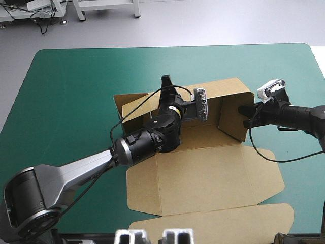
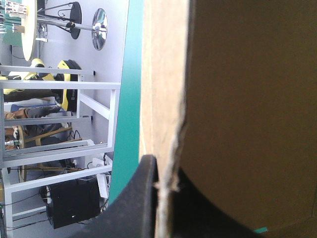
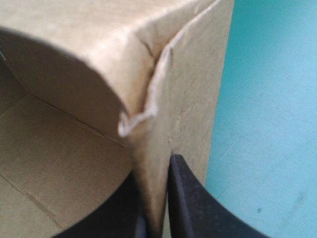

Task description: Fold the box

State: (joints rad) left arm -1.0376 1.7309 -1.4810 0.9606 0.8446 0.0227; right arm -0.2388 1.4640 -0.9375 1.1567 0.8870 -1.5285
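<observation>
Wall-raising step: left gripper [image 2: 166,171] is pinching the brown box's [image 1: 203,183] far wall, right gripper [image 3: 154,173] its right wall; tucking is probably coming next.

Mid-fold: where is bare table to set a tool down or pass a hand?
Bare: the far strip of table beyond the box, and the wide patch left of the box, beyond the left arm. Crowded: the middle, where left gripper and right gripper are each shut on a raised wall; the flat lid fills the near side.
</observation>
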